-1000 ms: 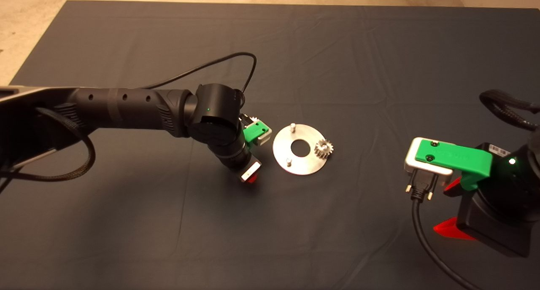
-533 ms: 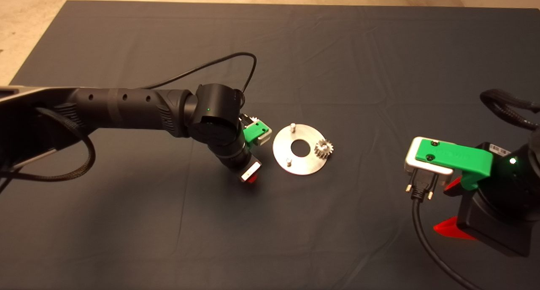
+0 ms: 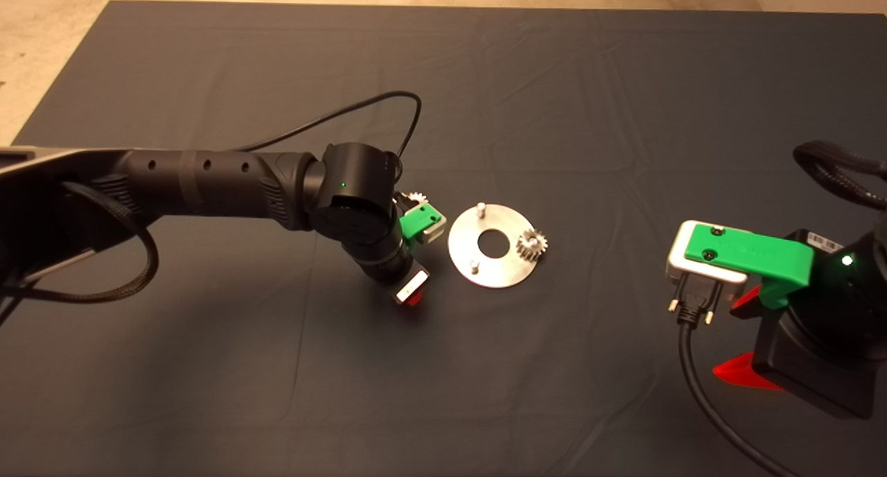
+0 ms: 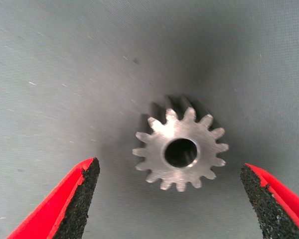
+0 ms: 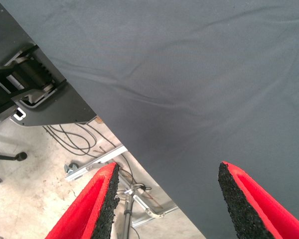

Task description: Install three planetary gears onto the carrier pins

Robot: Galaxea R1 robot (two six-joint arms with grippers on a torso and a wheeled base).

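Observation:
The round silver disc [image 3: 471,241] lies mid-mat, and two bare carrier pins [image 3: 481,209] [image 3: 474,266] stand on it. One planetary gear [image 3: 532,245] sits on the disc's right-hand pin. Another gear [image 4: 179,152] lies flat on the mat in the left wrist view. My left gripper [image 4: 168,167] hangs open just above it, one finger on each side and neither touching. Left of the disc, only one red fingertip [image 3: 414,297] of that gripper shows under the arm. A gear [image 3: 416,198] peeks out beside the green camera mount; I cannot tell whether it is the same one.
My right gripper [image 3: 738,342] waits open at the mat's lower right, its cable trailing toward the front edge. In the right wrist view it [image 5: 168,167] looks past the mat's edge [image 5: 114,129] to the floor, cables and a metal frame.
The left arm has shifted slightly toward the front of the mat, so more of the gear beside its camera mount shows. The right gripper has barely moved.

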